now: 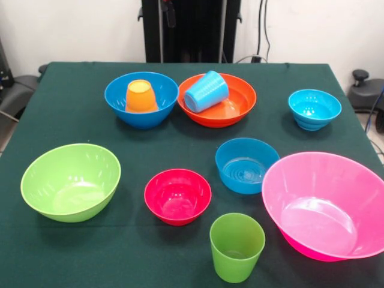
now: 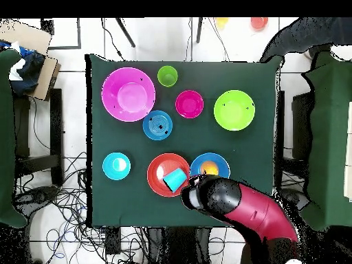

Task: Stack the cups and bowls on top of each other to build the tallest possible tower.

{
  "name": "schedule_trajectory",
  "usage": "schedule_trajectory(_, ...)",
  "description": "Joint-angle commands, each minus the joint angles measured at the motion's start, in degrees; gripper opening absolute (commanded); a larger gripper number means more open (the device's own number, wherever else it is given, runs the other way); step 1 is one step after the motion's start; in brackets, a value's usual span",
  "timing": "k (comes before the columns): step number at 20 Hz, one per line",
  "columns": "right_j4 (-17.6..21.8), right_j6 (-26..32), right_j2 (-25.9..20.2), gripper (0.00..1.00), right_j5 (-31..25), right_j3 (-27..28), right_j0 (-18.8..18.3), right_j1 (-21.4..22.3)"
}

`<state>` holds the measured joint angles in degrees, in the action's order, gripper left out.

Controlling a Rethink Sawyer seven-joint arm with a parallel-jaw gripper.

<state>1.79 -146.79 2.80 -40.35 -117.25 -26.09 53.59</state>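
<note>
Two cups inside bowls, bowls and cups spread over green table (image 1: pixel 180 135).
Orange cup (image 1: pixel 140 96) upside down in large blue bowl (image 1: pixel 141 99), light blue cup (image 1: pixel 206 92) on its side in orange bowl (image 1: pixel 217 99), both far side. Green cup (image 1: pixel 236 246) at near edge, pink bowl (image 1: pixel 327 204) near right edge. Open room mid-table. Arm (image 2: pixel 237 203) over far edge beside the two filled bowls; gripper hidden, open or closed unreadable, but empty.

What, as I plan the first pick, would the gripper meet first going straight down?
Probably the tablecloth beside the large blue bowl, possibly that bowl's rim; the gripper is close to that rim, so it's unclear.
</note>
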Motion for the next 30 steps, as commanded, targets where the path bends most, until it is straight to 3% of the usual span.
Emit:
schedule_trajectory(1,5.46,11.04,-6.28,1.00,-3.11,-2.49,-1.37,-0.90)
schedule_trajectory(8,3.96,8.74,-7.65,1.00,-0.94,-4.56,-1.77,-0.53)
schedule_trajectory(12,-0.14,2.57,-8.58,1.00,1.36,-4.52,0.76,-1.75)
schedule_trajectory(19,-7.11,-6.55,-8.28,1.00,0.12,0.14,6.49,-4.21)
schedule_trajectory(20,-7.72,-5.78,-7.48,1.00,0.47,-1.21,5.39,-3.18)
schedule_trajectory(24,-9.94,-7.92,-6.18,1.00,-0.46,0.21,8.29,-3.88)
schedule_trajectory(30,-11.84,-6.71,-5.31,1.00,0.85,-0.57,9.62,-4.29)
